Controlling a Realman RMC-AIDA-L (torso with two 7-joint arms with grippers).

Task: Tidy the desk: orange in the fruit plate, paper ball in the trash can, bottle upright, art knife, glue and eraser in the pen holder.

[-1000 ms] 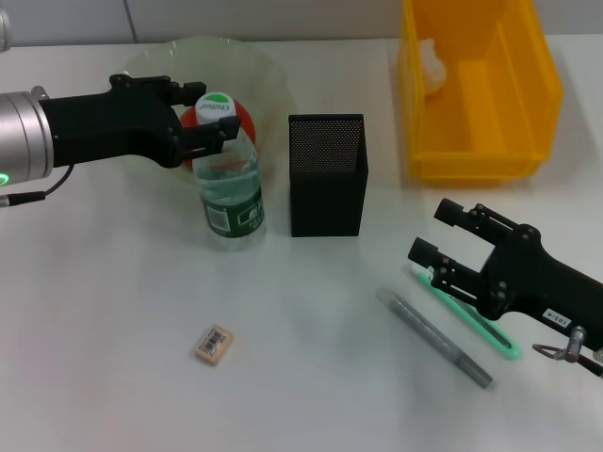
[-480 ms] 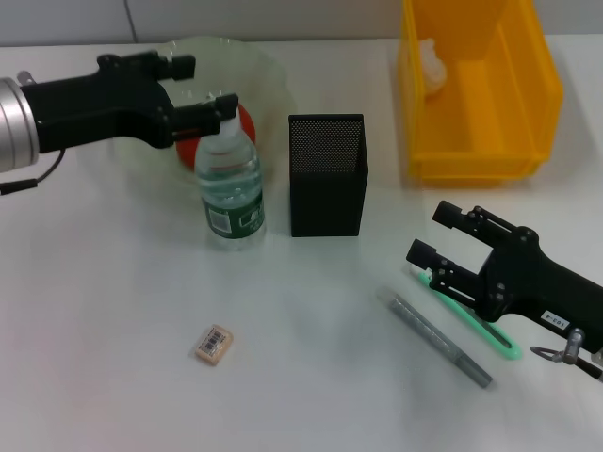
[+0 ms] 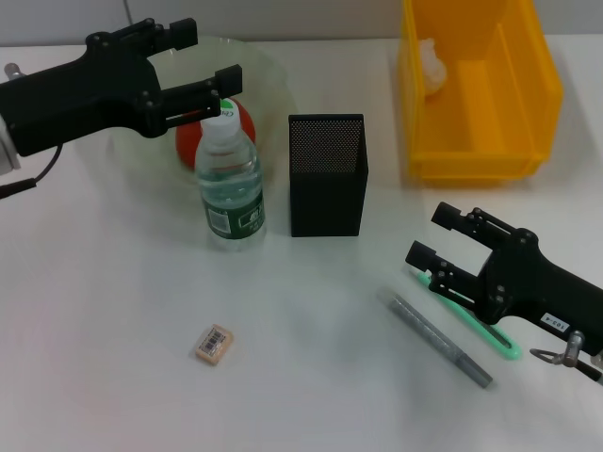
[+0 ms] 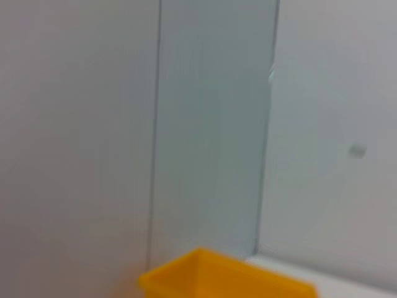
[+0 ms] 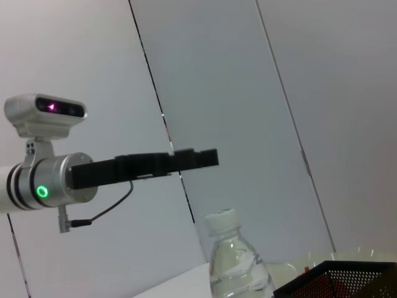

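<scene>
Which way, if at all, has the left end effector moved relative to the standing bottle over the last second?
Yes. The left end effector, open, has lifted off the bottle and drawn back, now above its cap over the plate.

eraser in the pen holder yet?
No, the eraser lies on the desk in front of the bottle, well clear of the black mesh pen holder.

White desk (image 3: 113,377) w/ smooth matte top, evenly lit, only soft shadows. Behind it, pale grey wall panels (image 5: 205,74) split by thin dark seams; same panels in left wrist view, w/ a slightly bluish middle strip (image 4: 211,124).
</scene>
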